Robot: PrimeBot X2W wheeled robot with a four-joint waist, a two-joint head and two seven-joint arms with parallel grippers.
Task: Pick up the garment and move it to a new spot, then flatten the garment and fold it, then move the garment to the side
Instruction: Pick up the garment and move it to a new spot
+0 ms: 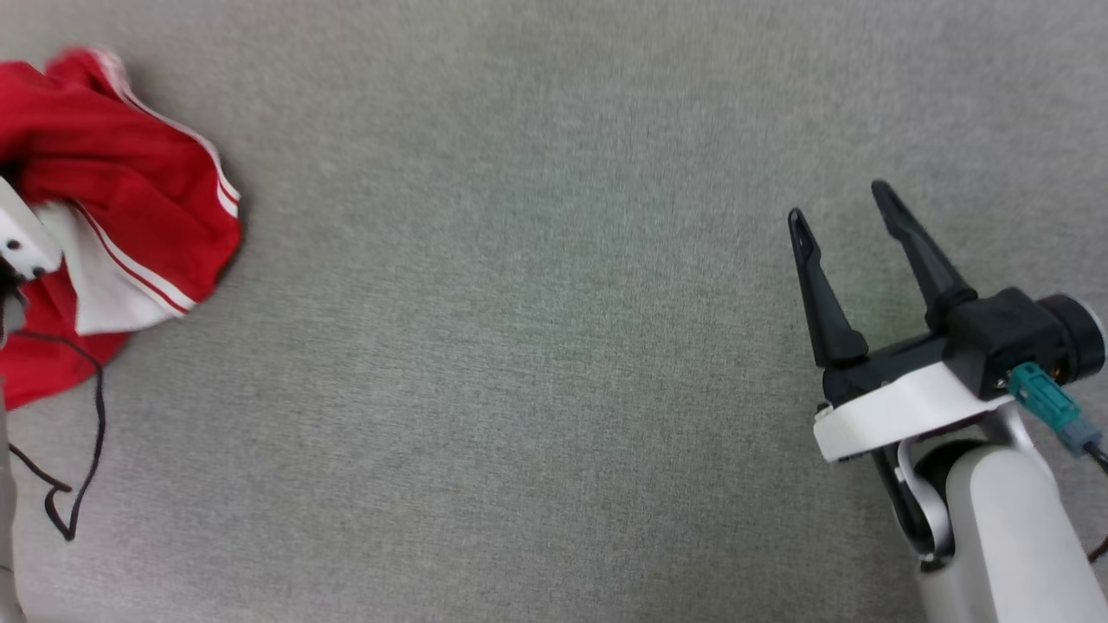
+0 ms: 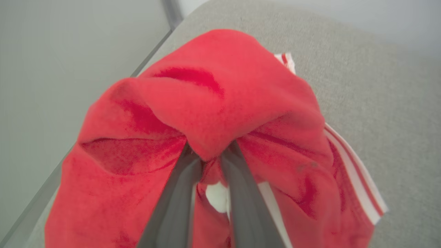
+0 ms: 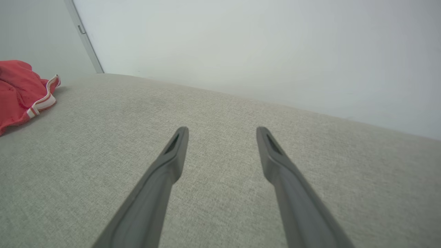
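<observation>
Step in hand: pick-up of shirt (image 1: 130, 173). Location: bunched at far left of bench (image 1: 554, 346). Grip: left tool (image 2: 211, 155) narrowed, pinching red fold. Spare: right tool (image 1: 839, 201) wide, empty, well apart. Next move, as judged: lift clear, carry toward centre, verify pinch holds.

The right hand (image 1: 838, 201) has two long, tapering black fingers (image 1: 818, 294) on a black block, backed by a curved white plate (image 1: 892, 415) and a pale-grey forearm (image 1: 1004, 536), with a teal connector (image 1: 1043, 398) plugged in at its side. The left hand (image 2: 211, 156) has dark grey fingers, and that arm carries a white bracket (image 1: 22, 234) with small dark holes and a thin, looping black cable (image 1: 101, 407).
</observation>
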